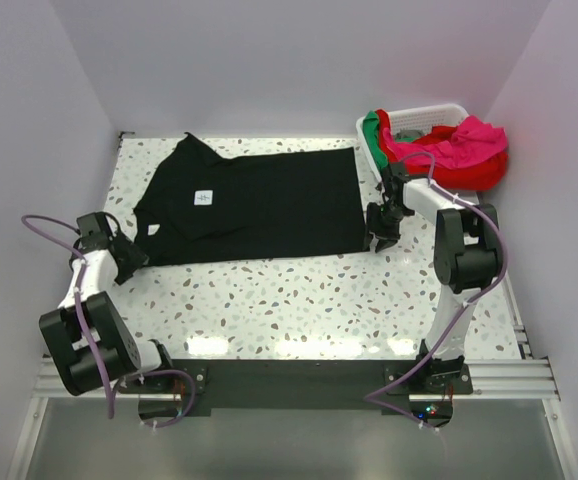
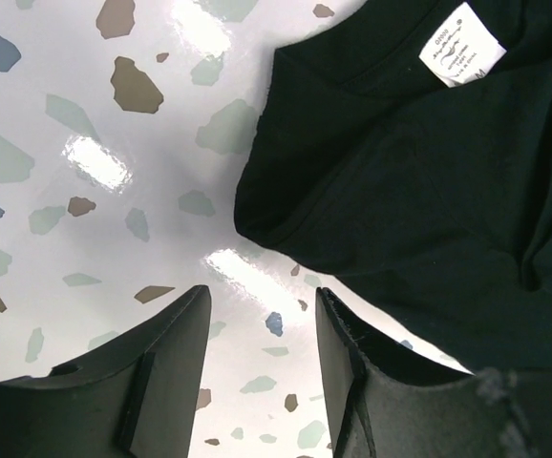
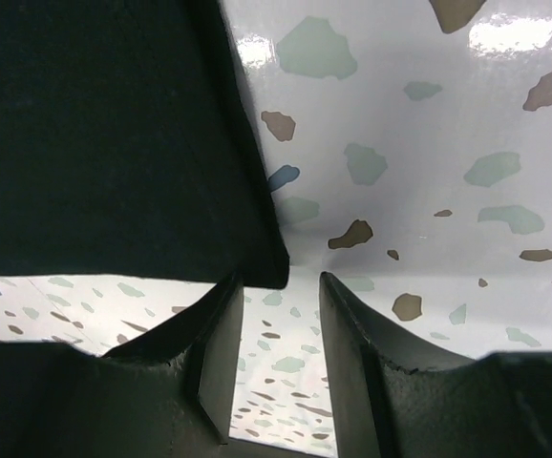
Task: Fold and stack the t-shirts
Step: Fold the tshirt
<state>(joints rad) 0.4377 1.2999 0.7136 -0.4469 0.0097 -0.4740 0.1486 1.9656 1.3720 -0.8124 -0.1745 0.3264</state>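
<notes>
Your black t-shirt (image 1: 259,205) lies folded in half lengthwise on the speckled table (image 1: 299,300), label up. Your left gripper (image 2: 262,353) rests parted and empty beside its left edge, and your right gripper (image 3: 281,334), likewise parted, holds nothing at the near right corner. Red, pink and green t-shirts (image 1: 464,145) heap the white basket (image 1: 429,110).

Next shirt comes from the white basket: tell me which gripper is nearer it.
Right. The right gripper is close in front of the basket, at the black t-shirt hem corner; the left gripper is across the table at the collar end.
</notes>
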